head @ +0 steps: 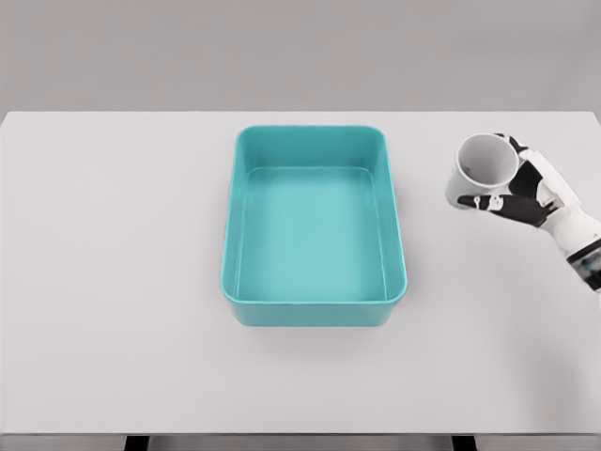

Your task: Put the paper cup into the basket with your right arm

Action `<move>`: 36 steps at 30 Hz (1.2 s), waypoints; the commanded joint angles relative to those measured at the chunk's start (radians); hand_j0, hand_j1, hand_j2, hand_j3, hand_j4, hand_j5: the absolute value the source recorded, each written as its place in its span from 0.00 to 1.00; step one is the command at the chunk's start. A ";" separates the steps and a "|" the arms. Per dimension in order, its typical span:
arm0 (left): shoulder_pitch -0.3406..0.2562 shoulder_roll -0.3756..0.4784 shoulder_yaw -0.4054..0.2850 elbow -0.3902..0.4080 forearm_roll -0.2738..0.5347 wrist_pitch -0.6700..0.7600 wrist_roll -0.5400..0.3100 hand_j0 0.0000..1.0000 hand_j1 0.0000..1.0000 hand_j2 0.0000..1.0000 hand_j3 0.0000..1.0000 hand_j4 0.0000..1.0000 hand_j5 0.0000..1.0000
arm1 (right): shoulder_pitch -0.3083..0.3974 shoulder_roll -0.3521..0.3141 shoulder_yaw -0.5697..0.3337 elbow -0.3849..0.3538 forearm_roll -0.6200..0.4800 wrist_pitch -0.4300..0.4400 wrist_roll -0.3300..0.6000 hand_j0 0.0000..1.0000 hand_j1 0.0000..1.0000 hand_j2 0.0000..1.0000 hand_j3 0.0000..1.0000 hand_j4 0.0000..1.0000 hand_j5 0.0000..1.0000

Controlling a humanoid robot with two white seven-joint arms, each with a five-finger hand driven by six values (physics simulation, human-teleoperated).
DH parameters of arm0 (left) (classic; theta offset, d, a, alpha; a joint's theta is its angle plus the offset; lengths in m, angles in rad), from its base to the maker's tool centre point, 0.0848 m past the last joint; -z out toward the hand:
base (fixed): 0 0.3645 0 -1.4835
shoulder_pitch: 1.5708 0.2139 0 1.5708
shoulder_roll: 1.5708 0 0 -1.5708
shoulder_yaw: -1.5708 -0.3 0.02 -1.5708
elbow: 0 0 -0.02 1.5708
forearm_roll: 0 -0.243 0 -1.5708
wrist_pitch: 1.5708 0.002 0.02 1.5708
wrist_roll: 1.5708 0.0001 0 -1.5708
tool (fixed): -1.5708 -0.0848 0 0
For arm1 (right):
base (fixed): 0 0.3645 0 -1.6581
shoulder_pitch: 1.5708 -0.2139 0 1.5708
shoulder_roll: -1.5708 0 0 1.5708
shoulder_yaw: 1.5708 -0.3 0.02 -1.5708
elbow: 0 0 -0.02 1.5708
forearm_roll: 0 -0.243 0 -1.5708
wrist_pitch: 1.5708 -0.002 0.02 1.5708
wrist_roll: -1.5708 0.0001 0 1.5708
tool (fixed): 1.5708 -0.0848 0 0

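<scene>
The right hand [526,193] has its fingers wrapped around the white paper cup [482,167], tilted, to the right of the teal basket [315,310], with no readable markings.

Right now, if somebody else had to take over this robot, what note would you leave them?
Right robot hand: fingers wrapped around the white paper cup, at the right side of the table. The cup is tilted, its open mouth facing the camera.
Left robot hand: not in view.
Teal basket: at the middle of the table, to the left of the cup, with nothing in it.
Done: the cup is grasped.
Left: carry the cup leftward over the basket's rim, lower it inside and let go.
</scene>
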 commanded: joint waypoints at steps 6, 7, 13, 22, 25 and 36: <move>0.000 0.000 0.000 0.000 0.000 0.000 0.000 1.00 1.00 1.00 1.00 1.00 1.00 | -0.021 0.001 0.004 -0.050 -0.004 0.004 0.000 0.64 0.64 0.64 0.64 0.64 0.64; 0.000 0.000 0.000 0.000 0.000 0.000 0.000 1.00 1.00 1.00 1.00 1.00 1.00 | -0.025 0.001 0.007 -0.051 -0.004 0.004 0.000 0.64 0.64 0.64 0.64 0.64 0.64; 0.000 0.000 0.000 0.000 0.000 0.000 0.000 1.00 1.00 1.00 1.00 1.00 1.00 | -0.049 0.002 0.021 -0.061 -0.002 0.002 0.000 0.64 0.64 0.64 0.64 0.64 0.64; 0.000 0.000 0.000 0.000 0.000 0.000 0.000 1.00 1.00 1.00 1.00 1.00 1.00 | -0.100 0.004 0.125 -0.074 -0.002 0.004 0.000 0.64 0.64 0.64 0.64 0.64 0.64; 0.000 0.000 0.000 0.000 0.000 0.000 0.000 1.00 1.00 1.00 1.00 1.00 1.00 | -0.121 0.025 0.145 -0.076 0.021 0.004 0.000 0.64 0.64 0.64 0.64 0.64 0.64; 0.000 0.000 0.000 0.000 0.000 0.000 0.000 1.00 1.00 1.00 1.00 1.00 1.00 | -0.198 0.090 0.227 -0.076 0.134 0.009 0.000 0.64 0.64 0.64 0.64 0.64 0.64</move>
